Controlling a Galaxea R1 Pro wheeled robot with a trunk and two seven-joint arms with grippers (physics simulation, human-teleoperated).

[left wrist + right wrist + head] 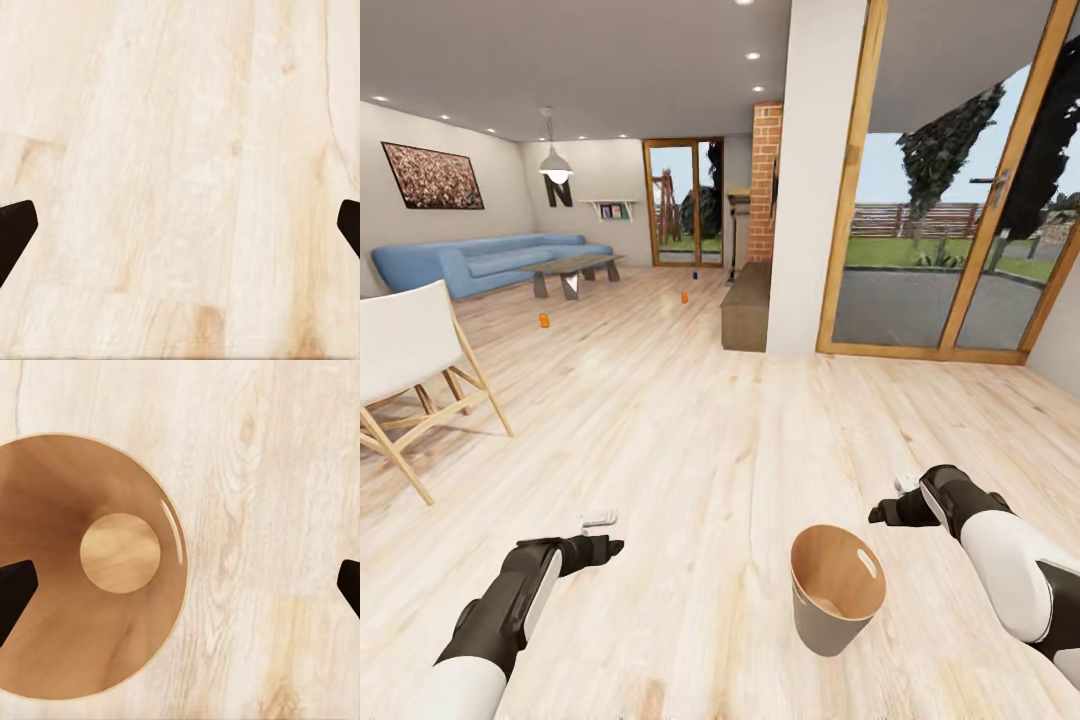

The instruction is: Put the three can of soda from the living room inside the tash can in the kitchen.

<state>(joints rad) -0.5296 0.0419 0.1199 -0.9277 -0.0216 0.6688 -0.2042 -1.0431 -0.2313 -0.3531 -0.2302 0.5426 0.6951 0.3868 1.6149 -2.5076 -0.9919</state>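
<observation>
Left gripper [180, 225]: fingers wide apart, holding nothing, over bare wood floor [690, 430].
Right gripper [180, 585]: fingers wide apart, holding nothing, above the floor beside the bin.
Bin [836, 588]: upright on the floor between the arms, nearer the right one; inside shows nothing but its base.
Cans: two orange ones [544, 320] [684, 297] and a blue one [695, 270] stand far off on the floor, near the table [572, 268] and sofa [480, 262].
Chair [410, 370]: white, at the left.
</observation>
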